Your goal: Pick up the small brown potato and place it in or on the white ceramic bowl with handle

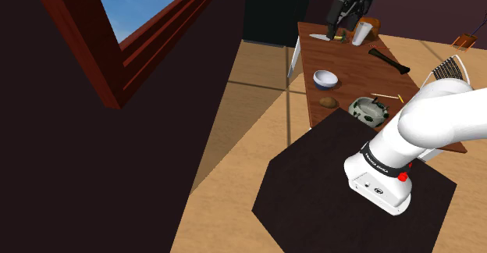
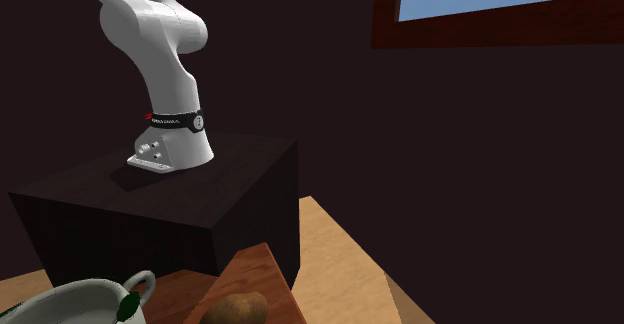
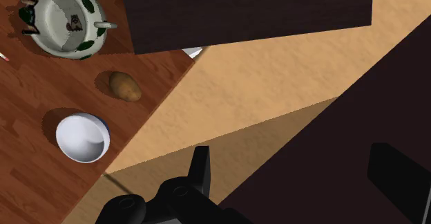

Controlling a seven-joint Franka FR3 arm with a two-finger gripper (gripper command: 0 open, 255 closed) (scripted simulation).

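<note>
The small brown potato (image 1: 328, 101) (image 3: 125, 86) (image 2: 236, 309) lies on the wooden table (image 1: 351, 64) near its edge. It sits between a plain white bowl (image 1: 325, 78) (image 3: 83, 137) and the white bowl with handles and green leaf marks (image 1: 367, 111) (image 3: 67, 28) (image 2: 70, 307). That handled bowl stands upright at the table end nearest the stand. My gripper (image 1: 337, 31) (image 3: 297, 178) hangs high above the far part of the table, well away from the potato. Its fingers (image 3: 200, 171) stand wide apart with nothing between them.
The dark stand (image 1: 351, 189) (image 2: 150, 202) butts against the table's near end. On the table's far part lie a black bar (image 1: 389, 60), a glass (image 1: 360, 33) and a knife (image 1: 321, 37); yellow sticks (image 1: 386, 97) lie near the handled bowl. A white chair (image 1: 449, 70) stands beside it. Tan floor (image 3: 276, 84) lies alongside the table.
</note>
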